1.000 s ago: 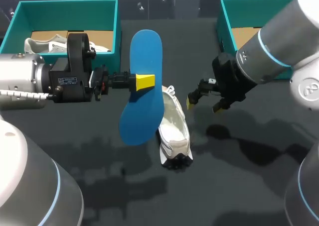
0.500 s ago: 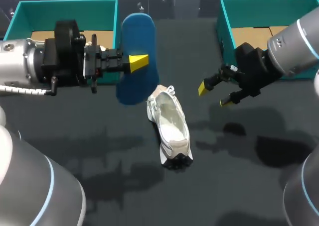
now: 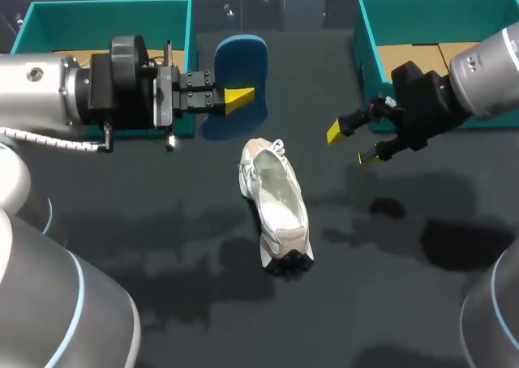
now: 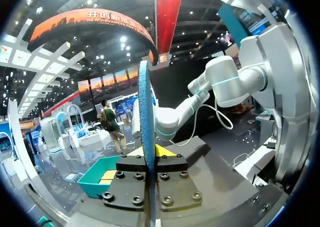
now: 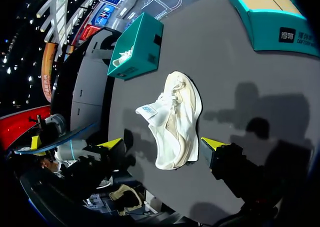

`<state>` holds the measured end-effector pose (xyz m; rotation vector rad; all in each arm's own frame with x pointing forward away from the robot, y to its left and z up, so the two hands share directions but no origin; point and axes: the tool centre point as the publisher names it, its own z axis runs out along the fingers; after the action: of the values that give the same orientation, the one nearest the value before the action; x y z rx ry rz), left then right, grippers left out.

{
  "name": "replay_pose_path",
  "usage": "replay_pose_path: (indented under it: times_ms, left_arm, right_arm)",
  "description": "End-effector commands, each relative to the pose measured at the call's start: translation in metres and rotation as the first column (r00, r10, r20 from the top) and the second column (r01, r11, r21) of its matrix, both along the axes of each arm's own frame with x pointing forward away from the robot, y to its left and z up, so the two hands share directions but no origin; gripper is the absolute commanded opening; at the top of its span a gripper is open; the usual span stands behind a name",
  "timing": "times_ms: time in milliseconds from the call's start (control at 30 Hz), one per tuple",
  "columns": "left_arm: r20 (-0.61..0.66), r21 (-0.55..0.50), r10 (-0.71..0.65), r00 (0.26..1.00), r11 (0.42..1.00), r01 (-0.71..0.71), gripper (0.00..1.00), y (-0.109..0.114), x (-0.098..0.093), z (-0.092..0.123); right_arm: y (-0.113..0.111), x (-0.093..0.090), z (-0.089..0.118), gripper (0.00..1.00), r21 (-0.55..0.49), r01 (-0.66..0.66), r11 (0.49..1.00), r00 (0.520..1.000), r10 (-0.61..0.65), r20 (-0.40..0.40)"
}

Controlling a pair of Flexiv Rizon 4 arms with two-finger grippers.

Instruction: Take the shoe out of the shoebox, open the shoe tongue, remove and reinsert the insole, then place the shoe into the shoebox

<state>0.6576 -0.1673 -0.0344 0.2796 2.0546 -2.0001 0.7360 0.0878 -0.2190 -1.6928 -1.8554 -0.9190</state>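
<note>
Left gripper (image 3: pixel 238 99) is pinching the blue insole (image 3: pixel 237 60), one yellow tip on each flat side. It sits in the upper middle of the head view, just beside the left shoebox (image 3: pixel 191 36). A second ago the insole hung low and looked big, right over the shoe, and hid part of it. Since then my left arm has lifted it and swung it back toward the top of the frame. Now it is well away from the shoe. In the left wrist view I see the insole from its thin edge, standing straight up between the fingers, so I think the hold is good.

Next comes the shoe (image 3: pixel 276 202). It lies in the middle of the frame on the dark table (image 3: pixel 162 246), open side up, and it has not moved. I can see right down inside it.

Over on the right, the right gripper (image 3: pixel 352 143) is spread wide and holds nothing. It has slid up and to the right, away from the shoe, and now hangs near the corner of the right shoebox (image 3: pixel 369 36).

So I think the insole is fully out, and that step is done. Putting it back in comes next. Nothing is holding the shoe now, so it could slide when I push the insole in.
</note>
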Motion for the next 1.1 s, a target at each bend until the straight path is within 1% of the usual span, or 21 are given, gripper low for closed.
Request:
replay_pose_path:
  times_ms: [33,67,167,467,533,567,633,667,700,733,800,833,900,1100]
  left_arm:
    - [0.347,0.030,-0.062,0.936,0.998,0.055,0.00,-0.013,0.020,-0.013]
    - [0.424,0.046,-0.054,0.904,0.998,0.038,0.00,-0.015,0.024,-0.018]
    - [0.424,0.046,-0.054,0.904,0.998,0.038,0.00,-0.015,0.024,-0.018]
    - [0.424,0.046,-0.054,0.904,0.998,0.038,0.00,-0.015,0.024,-0.018]
    - [0.498,0.063,-0.070,0.864,0.997,0.044,0.00,-0.018,0.026,-0.027]
    - [0.563,0.075,-0.066,0.824,0.997,0.029,0.00,-0.020,0.027,-0.031]
    - [0.609,0.089,-0.073,0.790,0.996,0.023,0.00,-0.024,0.032,-0.040]
    - [0.661,0.109,-0.081,0.746,0.994,0.011,0.00,-0.026,0.034,-0.045]
    - [0.683,0.131,-0.095,0.724,0.991,0.007,0.00,-0.029,0.035,-0.051]
    - [0.698,0.126,-0.095,0.709,0.992,0.008,0.00,-0.031,0.037,-0.055]
    - [0.752,0.140,-0.102,0.651,0.990,-0.007,0.00,-0.035,0.041,-0.063]
    - [0.767,0.138,-0.102,0.633,0.990,-0.009,0.00,-0.037,0.043,-0.066]
    - [0.828,0.120,-0.097,0.553,0.993,-0.006,0.00,-0.040,0.047,-0.073]
    - [0.828,0.120,-0.097,0.553,0.993,-0.006,0.00,-0.040,0.047,-0.073]
  right_arm:
    - [-0.010,0.009,0.013,1.00,0.053,-0.001,0.999,1.000,0.001,-0.003]
    - [-0.011,0.011,0.015,1.00,0.081,0.002,0.997,1.000,-0.002,0.000]
    - [-0.012,0.015,0.021,1.00,0.106,0.018,0.994,1.000,-0.017,-0.016]
    - [-0.012,0.015,0.021,1.00,0.106,0.018,0.994,1.000,-0.017,-0.016]
    - [-0.011,0.018,0.024,1.00,0.117,0.010,0.993,1.000,-0.008,-0.013]
    - [-0.010,0.022,0.028,1.00,0.122,0.015,0.992,1.000,-0.013,-0.021]
    - [-0.010,0.028,0.037,1.00,0.140,0.017,0.990,1.000,-0.014,-0.025]
    - [-0.011,0.031,0.042,1.00,0.155,0.020,0.988,1.000,-0.016,-0.026]
    - [-0.011,0.034,0.045,1.00,0.164,0.026,0.986,0.999,-0.021,-0.031]
    - [-0.011,0.036,0.048,1.00,0.175,0.030,0.984,0.999,-0.025,-0.031]
    - [-0.010,0.040,0.054,1.00,0.202,0.033,0.979,0.999,-0.028,-0.029]
    - [-0.008,0.041,0.056,1.00,0.231,0.033,0.972,0.999,-0.027,-0.030]
    - [-0.006,0.044,0.061,1.00,0.272,0.026,0.962,0.999,-0.017,-0.034]
    - [-0.003,0.047,0.063,1.00,0.278,0.022,0.960,0.999,-0.015,-0.028]
